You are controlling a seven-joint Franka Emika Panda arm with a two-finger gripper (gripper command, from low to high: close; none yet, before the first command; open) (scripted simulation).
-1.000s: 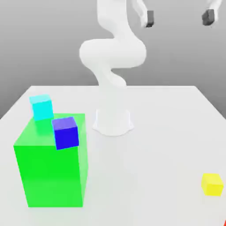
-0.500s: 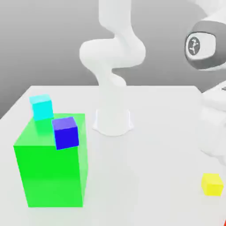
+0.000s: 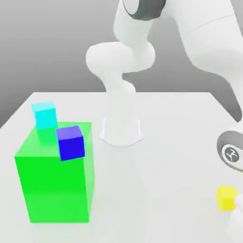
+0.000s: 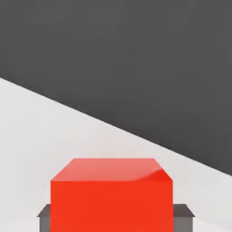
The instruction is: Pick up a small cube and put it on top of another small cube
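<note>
Nearest, hand view: red cube (image 4: 111,195) sits right between the fingers (image 4: 44,216), dark pads showing at both its sides, low at about 6 o'clock in that picture. Gripper (image 4: 113,217) reads as pinched on the red cube, fingers held apart by the width of the cube between them. Cube rests on the table (image 4: 41,131), top face level, not tilted.

Step in hand, as I judge it: grasp just made, lift comes next. To do it well: lift straight up before any sideways travel, keep the wrist square so the cube doesn't twist in the pads, clear the yellow cube (image 3: 227,198) sitting close by. Slip risk looks low, pads flank the cube's middle.

Exterior view: yellow cube near 4 o'clock at the table's edge, arm (image 3: 209,38) bending down over it at the exterior view's right. Big green block (image 3: 54,175) at 8 o'clock, blue cube (image 3: 71,142) at its top front corner, cyan cube (image 3: 45,115) just behind at 10 o'clock. The yellow cube looks the closest candidate to stack on, though any small one could serve.

Farther: arm base (image 3: 122,129) at table centre. Table is plain white, smooth. Beyond it a flat grey backdrop, dark grey in the hand view.
</note>
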